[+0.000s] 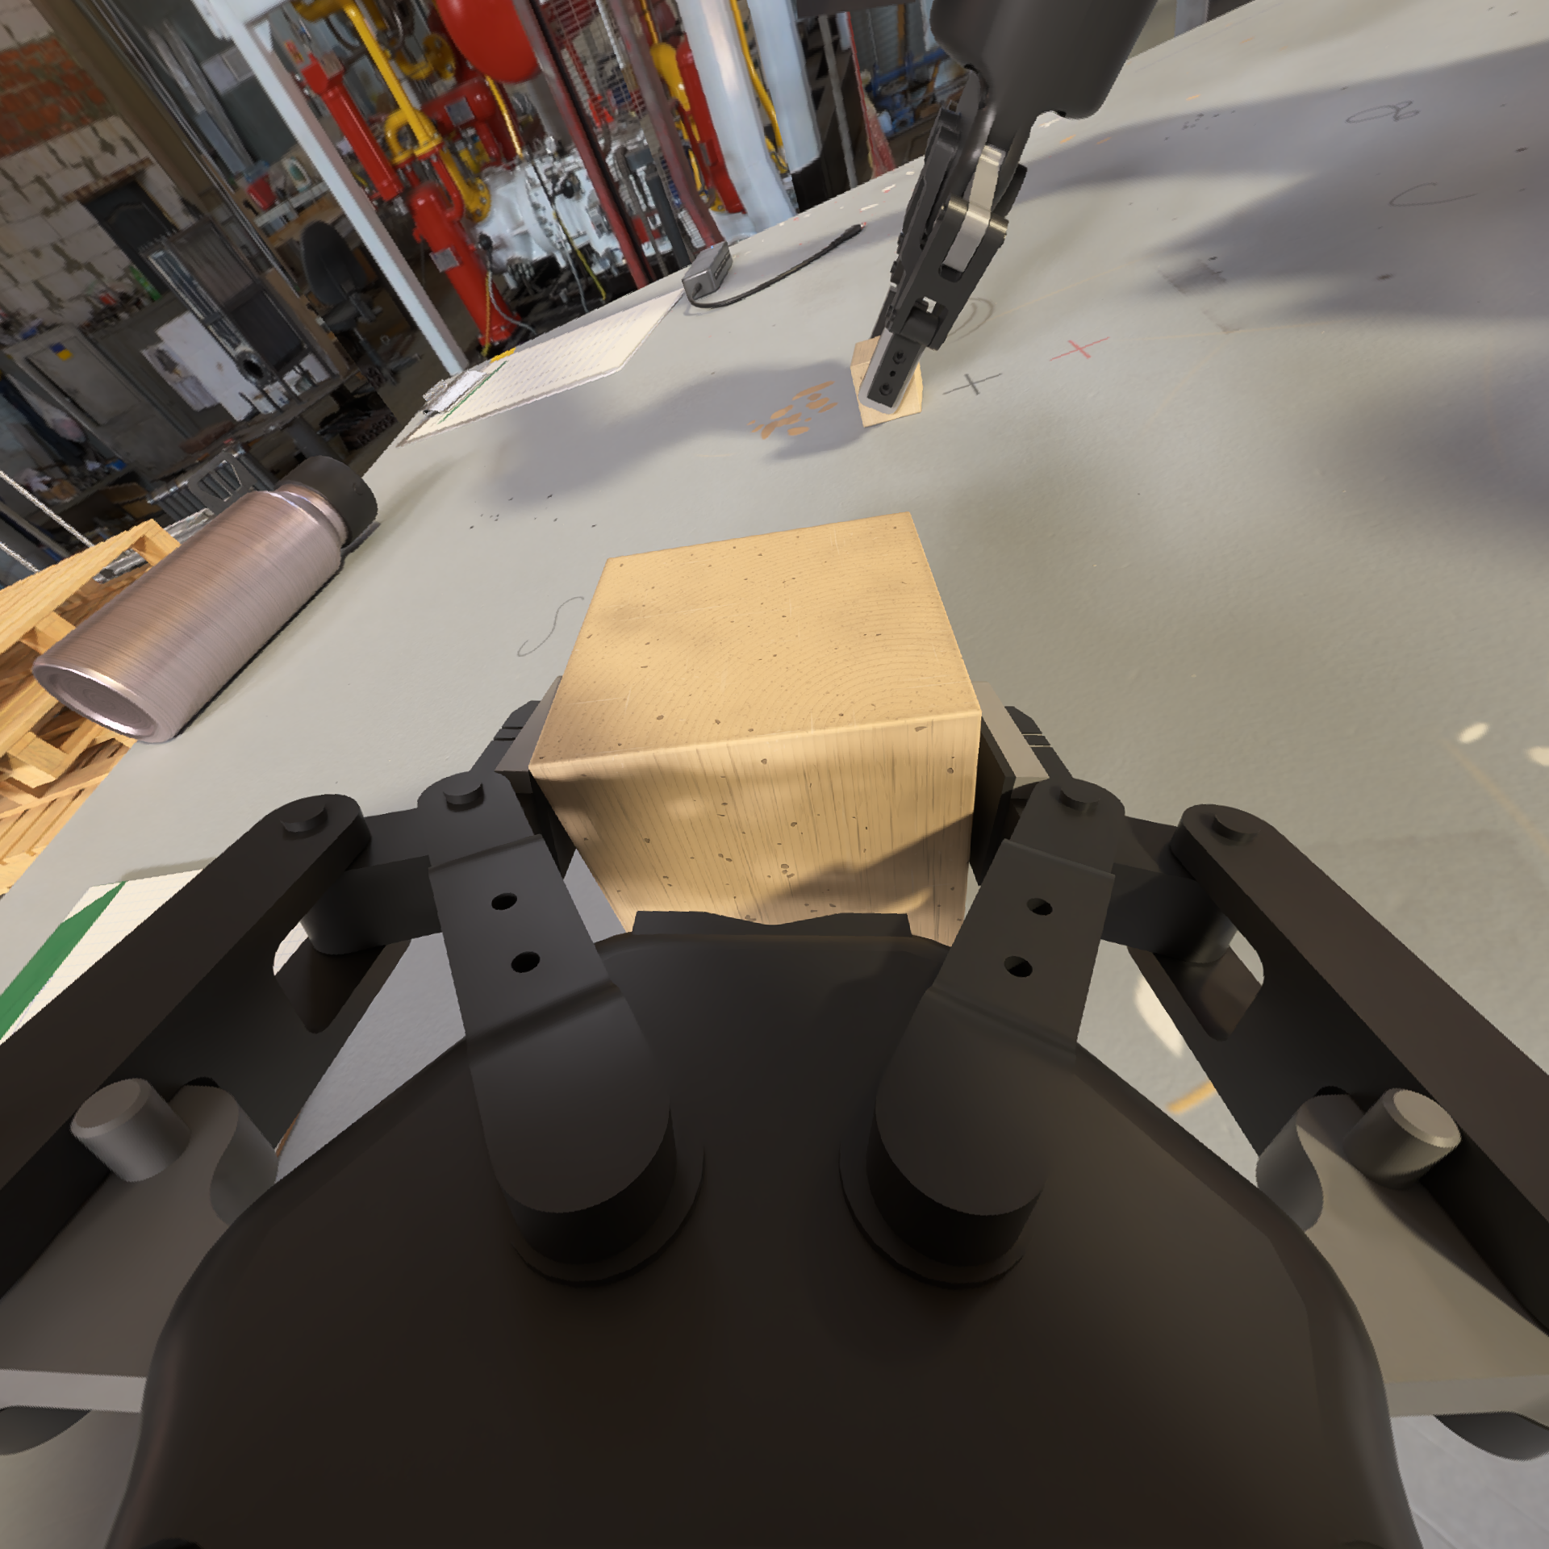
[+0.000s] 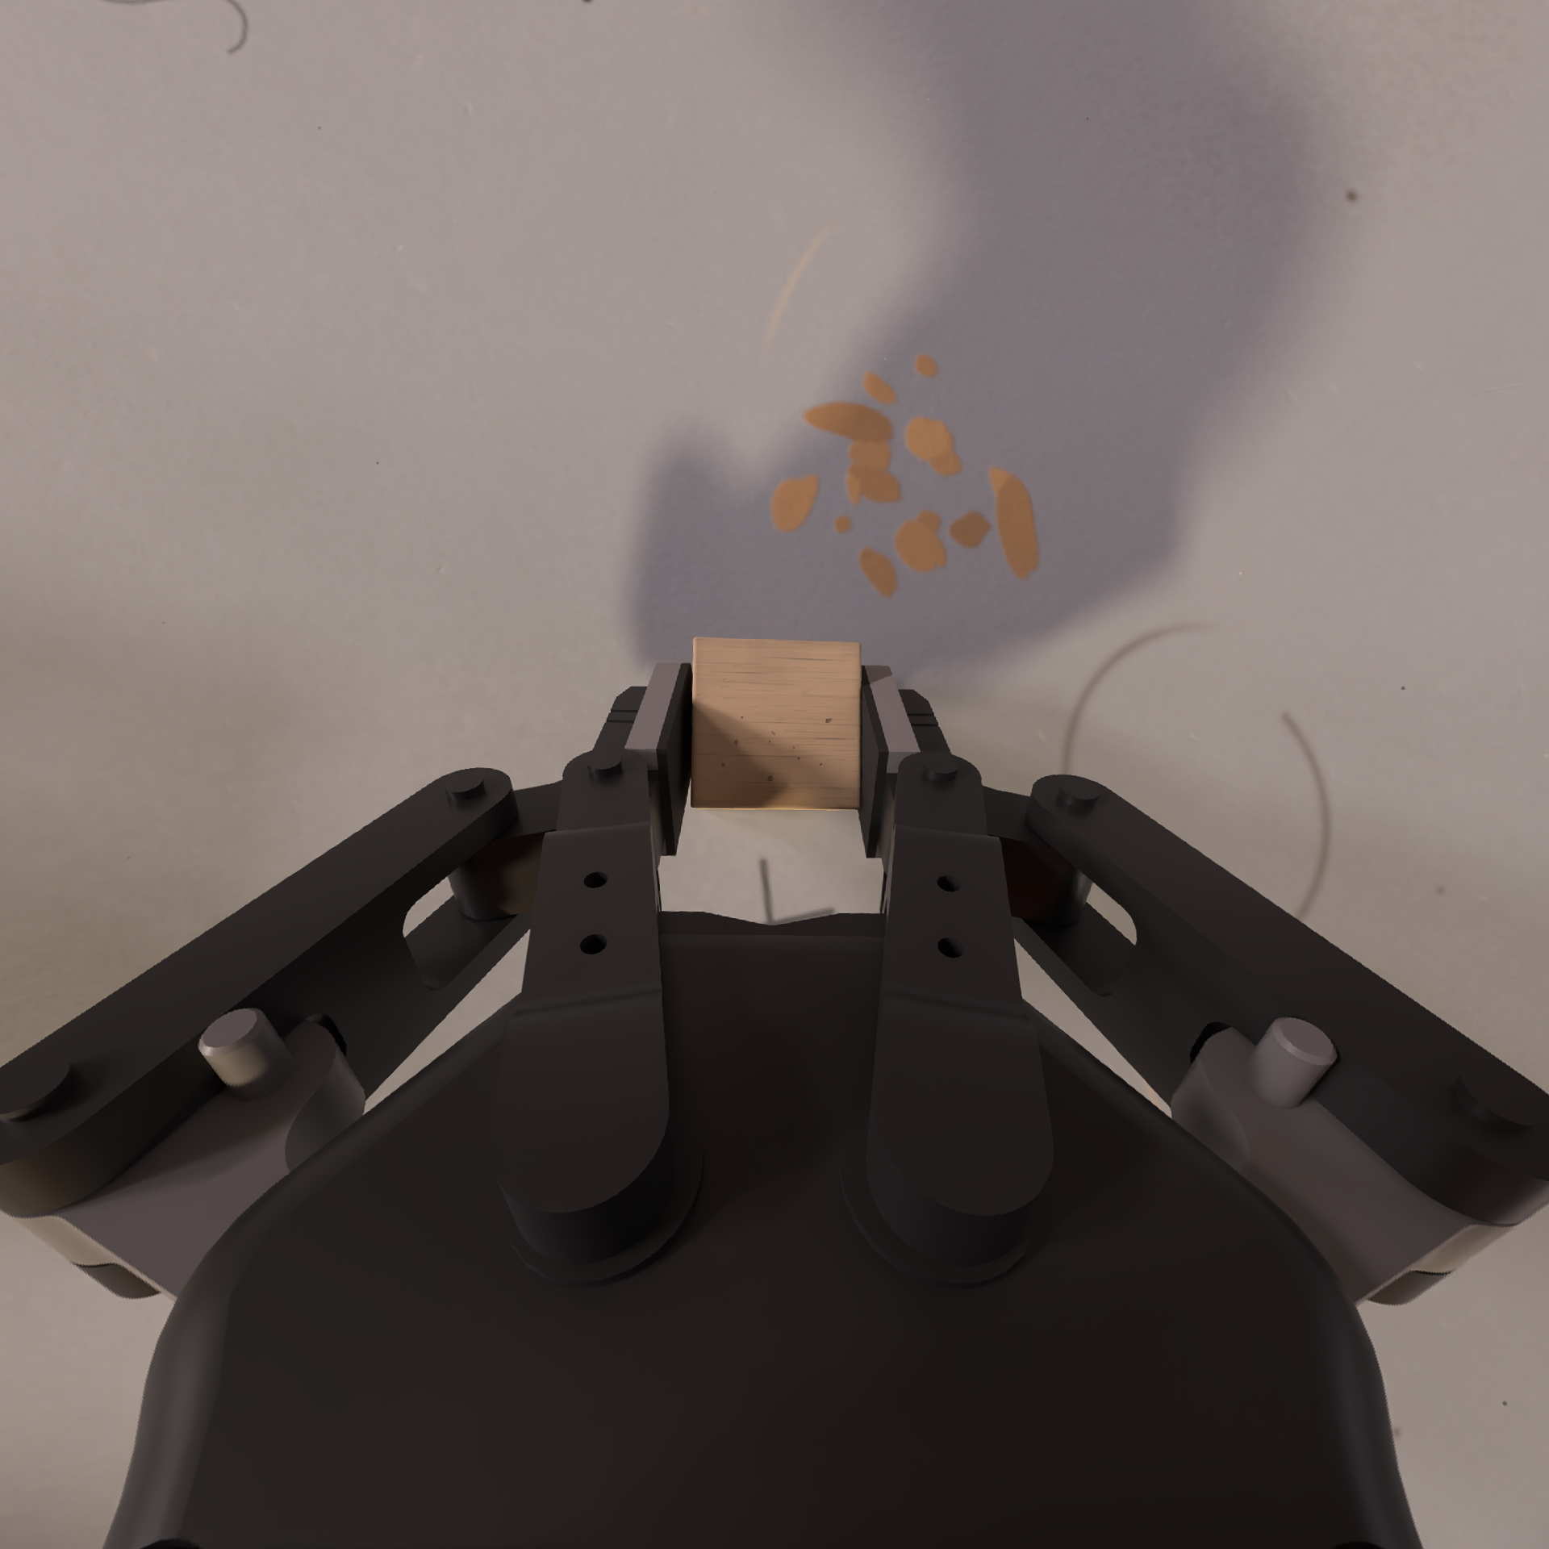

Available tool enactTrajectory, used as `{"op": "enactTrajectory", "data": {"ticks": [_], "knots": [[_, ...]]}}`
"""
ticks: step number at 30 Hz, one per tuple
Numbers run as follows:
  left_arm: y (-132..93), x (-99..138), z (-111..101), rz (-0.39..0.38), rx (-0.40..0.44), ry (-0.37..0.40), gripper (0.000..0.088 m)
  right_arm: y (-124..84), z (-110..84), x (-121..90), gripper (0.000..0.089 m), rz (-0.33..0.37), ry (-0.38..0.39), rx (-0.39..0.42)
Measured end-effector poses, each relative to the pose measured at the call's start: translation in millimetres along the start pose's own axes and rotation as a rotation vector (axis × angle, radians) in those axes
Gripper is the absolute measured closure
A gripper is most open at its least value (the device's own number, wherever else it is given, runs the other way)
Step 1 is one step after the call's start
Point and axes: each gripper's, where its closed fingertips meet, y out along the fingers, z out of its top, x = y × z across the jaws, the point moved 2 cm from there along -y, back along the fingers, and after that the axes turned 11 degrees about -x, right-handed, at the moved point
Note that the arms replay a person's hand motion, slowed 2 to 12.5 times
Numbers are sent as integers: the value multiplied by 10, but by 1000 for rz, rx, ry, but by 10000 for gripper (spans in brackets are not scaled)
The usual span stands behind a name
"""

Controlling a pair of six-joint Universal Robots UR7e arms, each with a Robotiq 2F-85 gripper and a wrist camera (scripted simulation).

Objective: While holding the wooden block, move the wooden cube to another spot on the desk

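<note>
So the left gripper (image 1: 758, 754) is clamping the big wooden block (image 1: 754, 721), pads pressing flat against its two opposite sides, jaws spread wide to fit it. The block is sitting low over the grey desk (image 1: 1173, 587), though I can't tell whether its bottom is touching the surface.

Farther back, the right gripper (image 1: 890, 381) is pointing almost straight down and pinching the small wooden cube (image 1: 909, 402). In the right wrist view the gripper (image 2: 775, 733) is squeezing the cube (image 2: 775, 725) between its pads, jaws partly closed around it. The cube is sitting at or just above the desk (image 2: 335, 419), right beside a patch of orange blotches (image 2: 909, 494).

Off to the left, a metal bottle (image 1: 201, 603) is lying on its side near the desk edge, and a white pad (image 1: 545, 360) and a little grey box with a cable (image 1: 708, 272) are lying further back.
</note>
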Motion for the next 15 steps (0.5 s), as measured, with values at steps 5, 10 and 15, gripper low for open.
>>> {"op": "enactTrajectory", "data": {"ticks": [5, 10, 15], "knots": [[0, 0, 0, 0, 0, 0, 185, -10, -17, -30, 557, 13, -8, 3], [0, 1, 0, 1, -1, 1, 185, -20, -33, -39, 557, 14, -15, 5], [0, 2, -1, 1, -1, 2, 185, -29, -47, -53, 557, 18, -25, 10]]}}
